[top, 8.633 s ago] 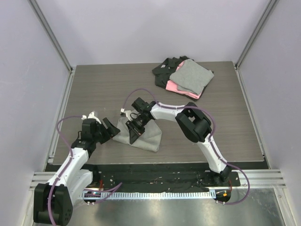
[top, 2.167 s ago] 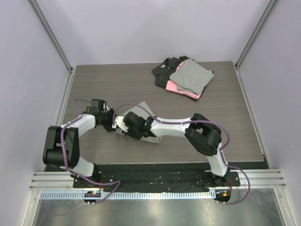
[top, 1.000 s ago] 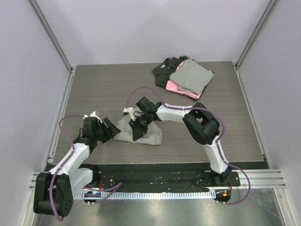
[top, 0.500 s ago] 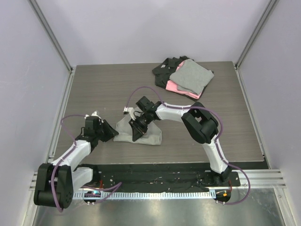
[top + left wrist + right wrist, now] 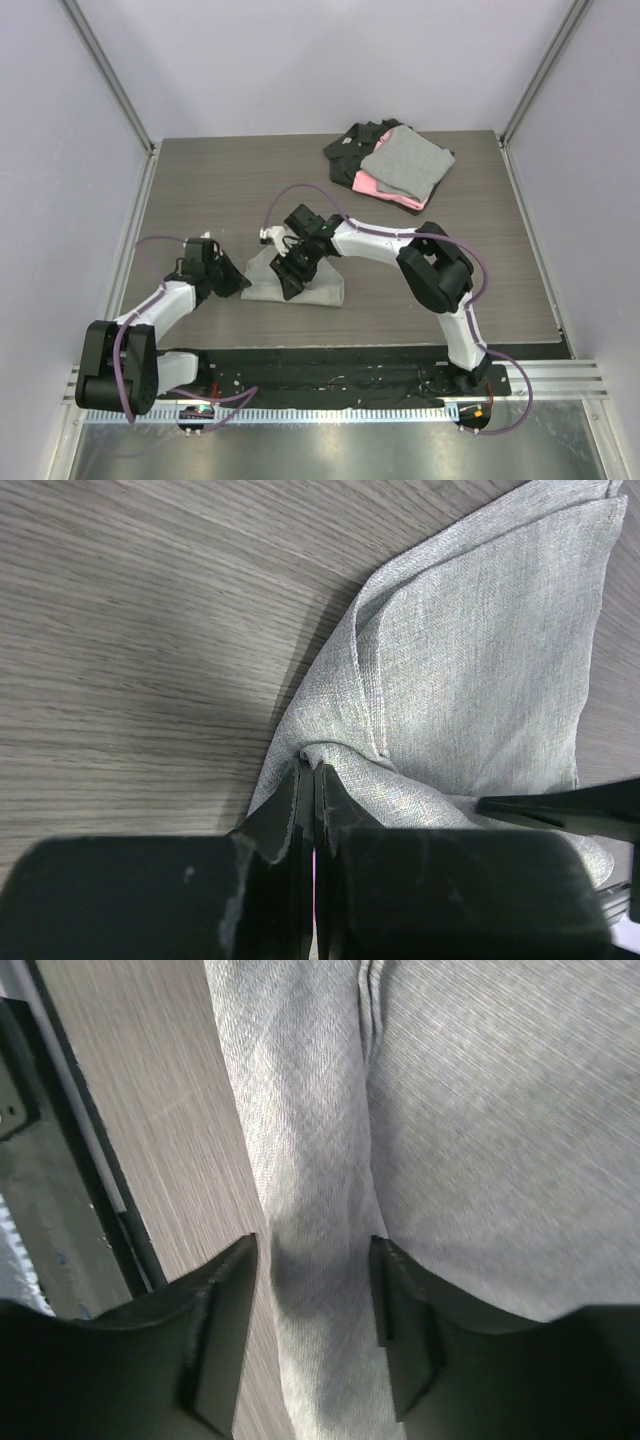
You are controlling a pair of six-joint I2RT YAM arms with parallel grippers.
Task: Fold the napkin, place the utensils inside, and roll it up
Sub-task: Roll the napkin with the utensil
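The light-grey napkin point(image 5: 312, 287) lies bunched and partly rolled on the wooden table, left of centre. My left gripper point(image 5: 236, 284) is at its left corner. In the left wrist view the left gripper point(image 5: 312, 768) is shut, pinching a small fold of the napkin point(image 5: 480, 660). My right gripper point(image 5: 290, 276) hangs over the middle of the cloth. In the right wrist view the right gripper point(image 5: 312, 1260) stands open, its fingers point(image 5: 222, 1305) straddling a raised roll of the napkin point(image 5: 300, 1140). No utensils are in view.
A stack of folded cloths point(image 5: 395, 165), grey on pink on black, lies at the back right of the table. A black base strip point(image 5: 330, 375) runs along the near edge. Frame posts and walls close in both sides.
My left gripper has moved in and shut on the napkin's left corner. My right gripper has opened over the cloth's roll and let it go.
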